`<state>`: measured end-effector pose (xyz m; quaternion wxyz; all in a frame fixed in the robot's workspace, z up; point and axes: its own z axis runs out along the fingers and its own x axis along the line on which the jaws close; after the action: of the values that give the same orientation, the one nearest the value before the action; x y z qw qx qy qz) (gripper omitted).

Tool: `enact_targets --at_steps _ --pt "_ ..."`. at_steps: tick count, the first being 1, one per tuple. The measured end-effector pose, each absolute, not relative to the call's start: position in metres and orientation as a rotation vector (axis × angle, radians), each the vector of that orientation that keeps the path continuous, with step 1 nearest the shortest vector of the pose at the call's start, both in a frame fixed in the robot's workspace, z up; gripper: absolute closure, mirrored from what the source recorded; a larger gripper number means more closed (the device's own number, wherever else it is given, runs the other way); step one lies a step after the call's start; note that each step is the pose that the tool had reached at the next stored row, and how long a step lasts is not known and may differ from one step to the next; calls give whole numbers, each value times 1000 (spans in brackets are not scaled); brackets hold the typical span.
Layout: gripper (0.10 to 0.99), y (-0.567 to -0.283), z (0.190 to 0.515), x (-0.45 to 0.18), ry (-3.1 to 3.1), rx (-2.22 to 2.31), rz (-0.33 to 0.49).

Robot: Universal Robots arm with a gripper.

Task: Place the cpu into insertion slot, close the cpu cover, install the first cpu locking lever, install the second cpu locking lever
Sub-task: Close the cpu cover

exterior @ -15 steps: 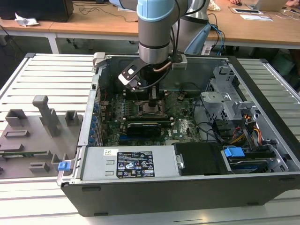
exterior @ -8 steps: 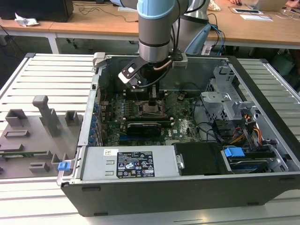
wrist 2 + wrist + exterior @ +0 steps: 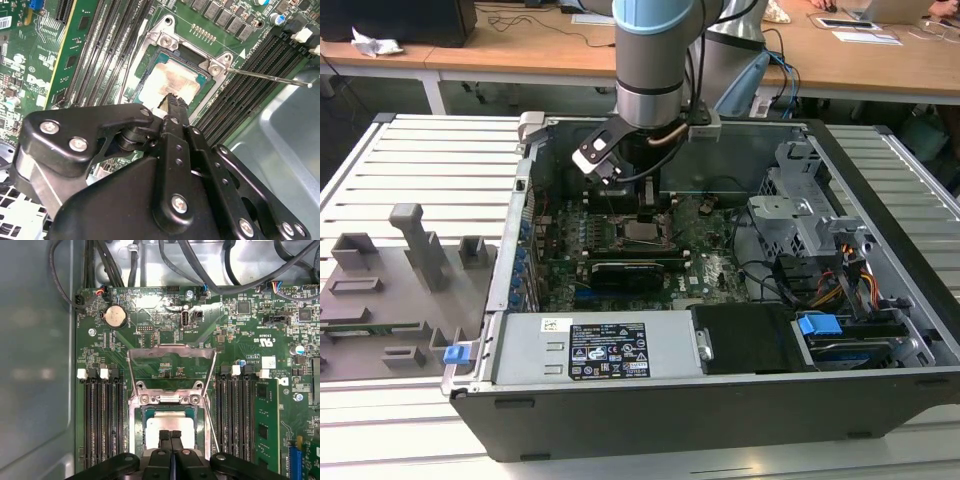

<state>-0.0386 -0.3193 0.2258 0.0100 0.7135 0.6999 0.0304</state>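
Observation:
The cpu lies flat in the insertion slot, its silver top showing in both wrist views and in the exterior view. The cpu cover stands open, swung back on its hinge, so the board shows through its window. A thin locking lever sticks out free beside the socket. My gripper is shut, fingertips pressed together just over the chip's top, with nothing between them. From the exterior view the gripper hangs inside the case over the socket.
Long black memory slots flank the socket on both sides. A black expansion card, a power supply, a drive cage and loose cables fill the case. A grey fixture plate lies at the exterior view's left.

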Motion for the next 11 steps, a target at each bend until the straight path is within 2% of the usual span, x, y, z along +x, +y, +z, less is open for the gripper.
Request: enact_targets --at_steps 11 --pt "980 -318 244 -39 2185 2224 90"
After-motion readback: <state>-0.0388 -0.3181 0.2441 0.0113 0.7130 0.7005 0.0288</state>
